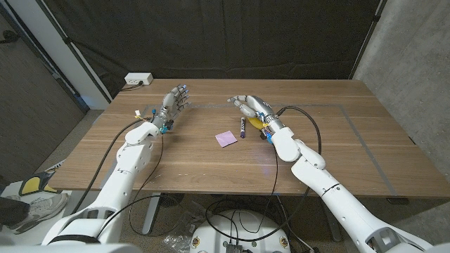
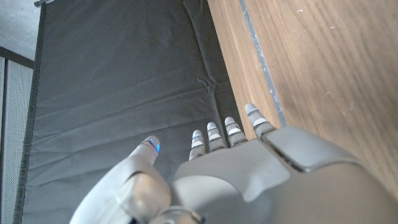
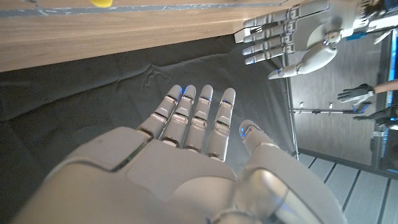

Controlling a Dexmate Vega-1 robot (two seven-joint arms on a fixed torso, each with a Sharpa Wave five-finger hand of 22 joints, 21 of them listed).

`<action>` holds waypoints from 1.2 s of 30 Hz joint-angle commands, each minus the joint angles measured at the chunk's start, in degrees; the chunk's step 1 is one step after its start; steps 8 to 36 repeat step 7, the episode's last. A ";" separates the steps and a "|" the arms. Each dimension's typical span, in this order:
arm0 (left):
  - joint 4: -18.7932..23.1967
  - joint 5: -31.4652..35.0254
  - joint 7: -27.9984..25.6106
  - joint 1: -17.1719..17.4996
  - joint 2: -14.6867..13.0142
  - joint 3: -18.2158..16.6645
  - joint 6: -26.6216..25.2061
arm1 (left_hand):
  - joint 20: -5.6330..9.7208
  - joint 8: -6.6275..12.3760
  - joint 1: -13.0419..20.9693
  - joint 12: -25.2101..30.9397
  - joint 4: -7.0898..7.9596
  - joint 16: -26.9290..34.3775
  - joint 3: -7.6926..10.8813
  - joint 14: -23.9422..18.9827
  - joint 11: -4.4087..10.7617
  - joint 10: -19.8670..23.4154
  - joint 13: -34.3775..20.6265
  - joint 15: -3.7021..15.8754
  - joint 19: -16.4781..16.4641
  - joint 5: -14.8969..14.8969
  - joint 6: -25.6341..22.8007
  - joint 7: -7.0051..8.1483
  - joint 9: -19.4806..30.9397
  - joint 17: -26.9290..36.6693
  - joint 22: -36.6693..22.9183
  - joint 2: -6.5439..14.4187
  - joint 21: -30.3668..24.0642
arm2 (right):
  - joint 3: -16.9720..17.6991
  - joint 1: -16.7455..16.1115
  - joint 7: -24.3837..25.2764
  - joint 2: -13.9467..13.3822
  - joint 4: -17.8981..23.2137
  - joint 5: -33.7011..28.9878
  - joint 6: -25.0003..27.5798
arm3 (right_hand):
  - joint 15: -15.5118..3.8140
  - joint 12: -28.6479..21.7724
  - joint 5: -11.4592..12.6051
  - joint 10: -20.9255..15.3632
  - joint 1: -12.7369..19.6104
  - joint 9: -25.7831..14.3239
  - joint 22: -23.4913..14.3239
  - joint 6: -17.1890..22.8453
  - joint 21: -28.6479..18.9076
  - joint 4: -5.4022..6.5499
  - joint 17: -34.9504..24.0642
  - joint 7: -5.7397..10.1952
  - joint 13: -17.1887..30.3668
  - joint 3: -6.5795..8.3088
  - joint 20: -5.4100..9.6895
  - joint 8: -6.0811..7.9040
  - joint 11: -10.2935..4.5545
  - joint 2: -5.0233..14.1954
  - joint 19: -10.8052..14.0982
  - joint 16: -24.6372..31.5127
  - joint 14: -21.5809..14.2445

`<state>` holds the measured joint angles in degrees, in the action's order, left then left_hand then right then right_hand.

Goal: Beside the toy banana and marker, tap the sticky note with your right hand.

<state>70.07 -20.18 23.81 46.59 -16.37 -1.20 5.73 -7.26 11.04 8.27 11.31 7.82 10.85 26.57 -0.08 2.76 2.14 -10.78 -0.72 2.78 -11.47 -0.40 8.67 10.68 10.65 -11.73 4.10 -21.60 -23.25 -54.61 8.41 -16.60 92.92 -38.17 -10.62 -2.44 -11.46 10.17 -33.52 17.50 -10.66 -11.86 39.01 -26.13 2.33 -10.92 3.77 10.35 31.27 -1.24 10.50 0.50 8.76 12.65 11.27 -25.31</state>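
A pink sticky note (image 1: pixel 226 138) lies on the wooden table (image 1: pixel 351 147) near its middle. Just right of it lies a dark marker (image 1: pixel 242 127), and a yellow toy banana (image 1: pixel 257 122) shows partly under my right hand. My right hand (image 1: pixel 252 107) hovers partly open behind and to the right of the note, fingers close together and pointing toward the far left, not touching it. My left hand (image 1: pixel 174 100) is raised open at the far left, fingers spread. The right wrist view shows my right hand (image 3: pixel 193 155) from behind and my left hand (image 3: pixel 292 34) beyond it.
A white power strip (image 1: pixel 138 79) sits at the table's far left corner. Black curtains hang behind the table. Thin tape lines (image 1: pixel 365 151) mark a rectangle across most of the table. A person's hand (image 3: pixel 353 94) shows at the right wrist view's edge.
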 commanded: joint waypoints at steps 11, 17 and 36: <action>-0.30 -1.01 4.11 1.40 -1.46 0.13 -1.55 | -0.12 0.27 -0.11 0.24 -0.17 0.19 0.01 0.10 0.34 -0.16 -0.15 -0.04 0.02 -0.59 -0.02 0.41 0.11 0.22 -0.12 0.07 0.07 | -1.00 -1.49 4.90 1.98 1.09 -2.07 2.30 | -1.15 -0.03 0.17 0.26 0.32 0.01 -0.09 -1.26 -0.83 -0.27 0.34 0.34 0.14 1.03 -0.27 0.01 -0.33 0.61 0.83 -0.27 -0.16; -0.30 -1.01 4.11 1.40 -1.46 0.13 -1.55 | -0.12 0.27 -0.11 0.24 -0.17 0.19 0.01 0.10 0.34 -0.16 -0.15 -0.04 0.02 -0.59 -0.02 0.41 0.11 0.22 -0.12 0.07 0.07 | -1.00 -1.49 4.90 1.98 1.09 -2.07 2.30 | -1.15 -0.03 0.17 0.26 0.32 0.01 -0.09 -1.26 -0.83 -0.27 0.34 0.34 0.14 1.03 -0.27 0.01 -0.33 0.61 0.83 -0.27 -0.16; -0.30 -1.01 4.11 1.40 -1.46 0.13 -1.55 | -0.12 0.27 -0.11 0.24 -0.17 0.19 0.01 0.10 0.34 -0.16 -0.15 -0.04 0.02 -0.59 -0.02 0.41 0.11 0.22 -0.12 0.07 0.07 | -1.00 -1.49 4.90 1.98 1.09 -2.07 2.30 | -1.15 -0.03 0.17 0.26 0.32 0.01 -0.09 -1.26 -0.83 -0.27 0.34 0.34 0.14 1.03 -0.27 0.01 -0.33 0.61 0.83 -0.27 -0.16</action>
